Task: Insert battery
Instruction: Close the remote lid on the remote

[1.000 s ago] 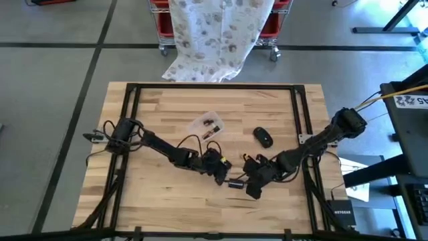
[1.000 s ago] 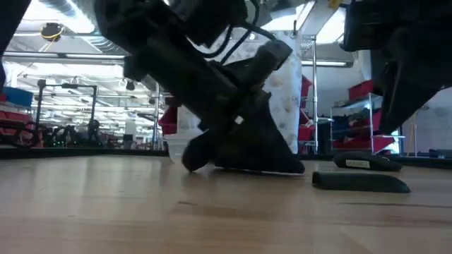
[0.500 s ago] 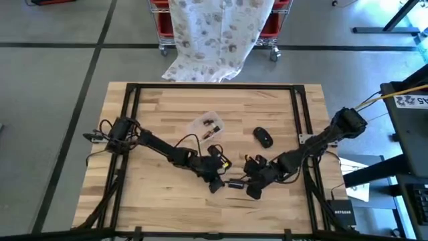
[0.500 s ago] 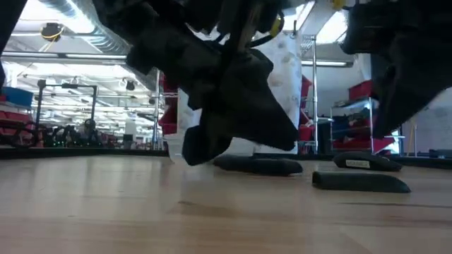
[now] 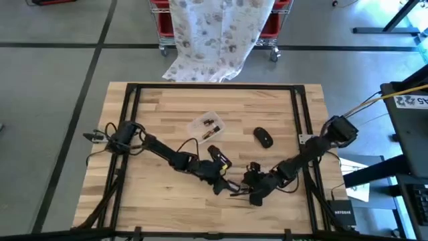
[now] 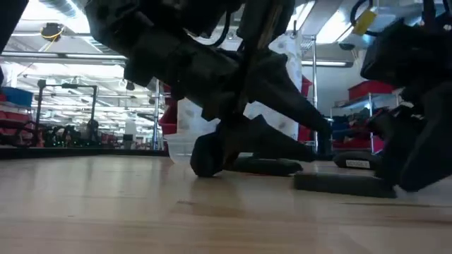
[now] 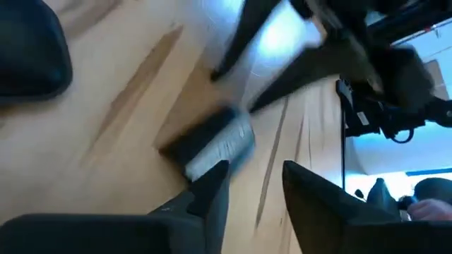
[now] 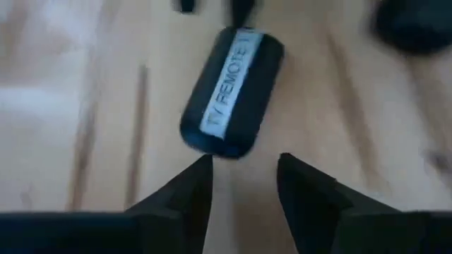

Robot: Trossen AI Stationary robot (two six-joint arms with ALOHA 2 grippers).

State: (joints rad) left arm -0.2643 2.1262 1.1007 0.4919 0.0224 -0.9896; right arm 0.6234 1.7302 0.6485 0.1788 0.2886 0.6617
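Right hand point(image 8: 240, 190) now lower, just behind remote point(image 8: 232, 92).

The left gripper point(image 5: 224, 187) now sits lower on the surface, right beside the remote point(image 5: 235, 193). The right gripper point(image 5: 249, 194) has closed in too, and the remote lies shifted between them

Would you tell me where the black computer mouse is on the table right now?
In the high view, the mouse lies right of centre, beside the clear plastic box, beyond both grippers.
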